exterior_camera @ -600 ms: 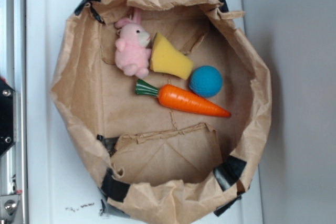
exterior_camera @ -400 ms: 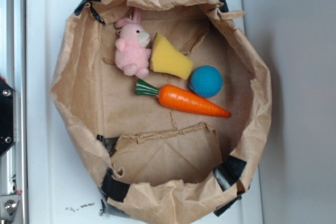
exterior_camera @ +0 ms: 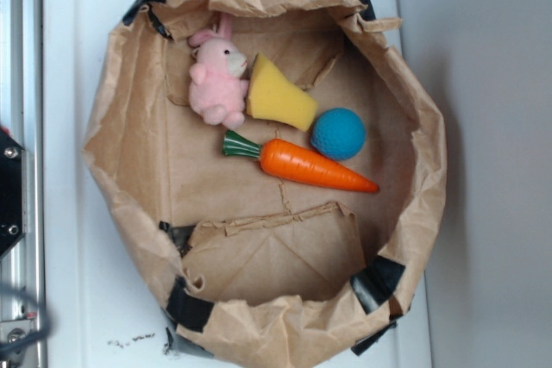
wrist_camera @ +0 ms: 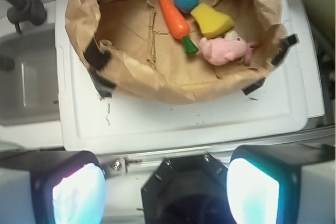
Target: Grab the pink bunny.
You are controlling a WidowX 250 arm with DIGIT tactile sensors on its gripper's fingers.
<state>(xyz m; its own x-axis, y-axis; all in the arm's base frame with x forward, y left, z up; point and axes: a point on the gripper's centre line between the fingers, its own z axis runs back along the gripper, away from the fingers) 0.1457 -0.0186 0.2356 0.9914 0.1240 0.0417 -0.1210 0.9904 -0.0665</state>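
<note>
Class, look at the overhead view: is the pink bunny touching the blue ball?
No: the pink bunny leans against the yellow sponge, which lies between it and the blue ball.

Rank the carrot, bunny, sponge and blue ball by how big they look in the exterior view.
1. Orange carrot, clearly the longest.
2. Pink bunny.
3. Yellow sponge.
4. Blue ball, smallest.
All lie on the bag floor, so nearness hardly matters.
</note>
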